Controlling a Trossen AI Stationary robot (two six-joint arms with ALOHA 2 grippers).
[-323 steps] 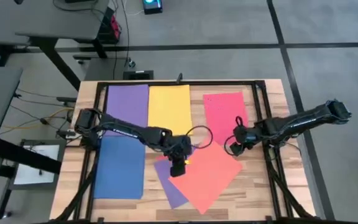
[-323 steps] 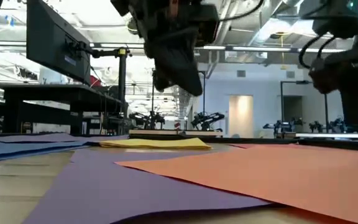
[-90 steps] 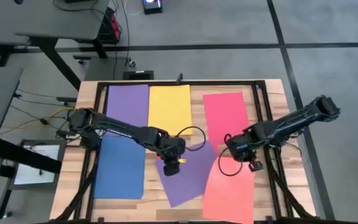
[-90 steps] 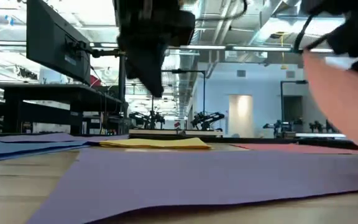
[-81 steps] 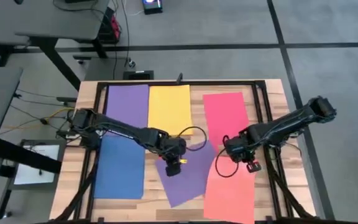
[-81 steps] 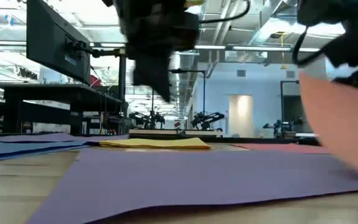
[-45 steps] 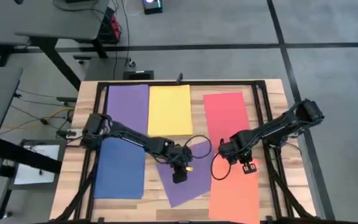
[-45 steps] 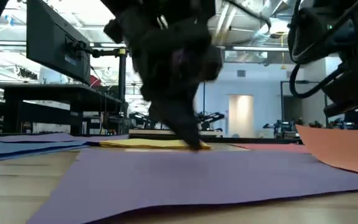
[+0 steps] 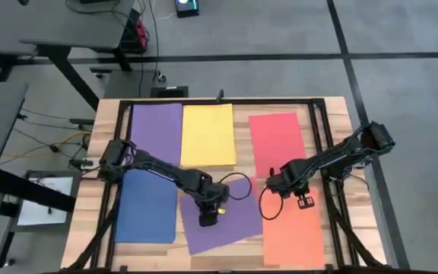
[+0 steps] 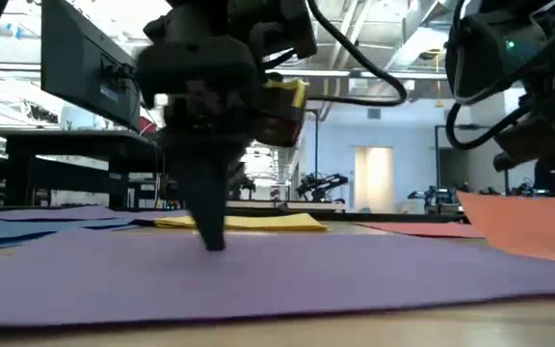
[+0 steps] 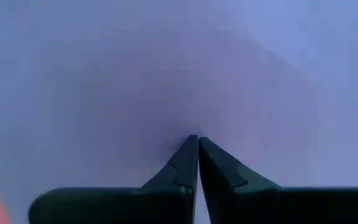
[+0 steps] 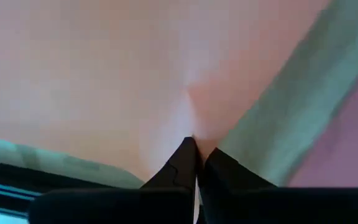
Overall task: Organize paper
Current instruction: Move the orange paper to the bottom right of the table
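Fingers of the left gripper (image 11: 197, 140) are pressed together, their tips bearing down on the loose purple sheet (image 9: 223, 221) near the front middle of the table (image 9: 333, 114), so the arm is pushing on the paper rather than pinching it. Over on the right, the right gripper (image 12: 196, 144) is clamped on the back edge of the orange sheet (image 9: 293, 237), and the low view is showing that edge lifting off the wood. Judging by the layout, the sorting is well along: another purple sheet (image 9: 157, 131), a yellow sheet (image 9: 207, 134) and a red sheet (image 9: 277, 141) are lying squarely along the back, and a blue sheet (image 9: 147, 205) is sitting straight at the front left. The step in hand looks like squaring up the last two pieces. The orange one is already lying with its long axis running front to back, in line with the red one behind it. The loose purple one is lying crooked, its long axis slanting across the table and one corner pointing toward the back right. Next, the left arm probably needs to swivel it under light pressure until its edges run parallel to the blue sheet just beside it.
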